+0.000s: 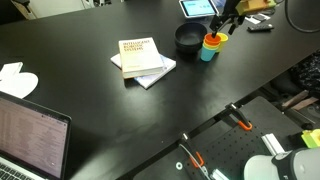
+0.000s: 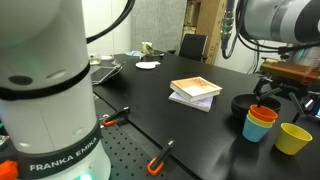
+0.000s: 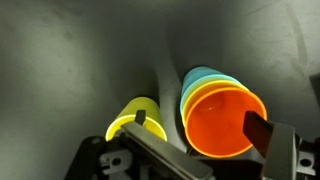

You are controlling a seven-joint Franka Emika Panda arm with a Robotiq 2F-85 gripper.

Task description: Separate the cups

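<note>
The black tabletop point(image 1: 80, 40) takes up most of the room's middle, and in an exterior view the robot's white base point(image 2: 45, 90) stands at its near edge, with the arm point(image 2: 285, 18) reaching in from above at the far side. An open laptop point(image 1: 30, 140) sits at one corner. A small stack of books point(image 1: 142, 60) lies flat near the middle, well apart from the cups.

The hand point(image 3: 205, 140) hangs over the cups. In the wrist view its fingers point(image 3: 264, 130) are spread wide and clamp nothing: one tip shows in front of the yellow cup's rim, the other in front of the orange cup's far rim.

A black bowl point(image 2: 245, 103) sits upright just beside the cups, on the side toward the books. The teal cup point(image 2: 257, 128) stands upright on the tabletop next to it. The yellow cup point(image 2: 293, 138) stands alone, also upright, just beside the teal one on the side away from the bowl, with a narrow strip of tabletop showing between them. The orange cup point(image 2: 264, 114) is nested inside the teal cup, its rim standing a little above the teal rim.
</note>
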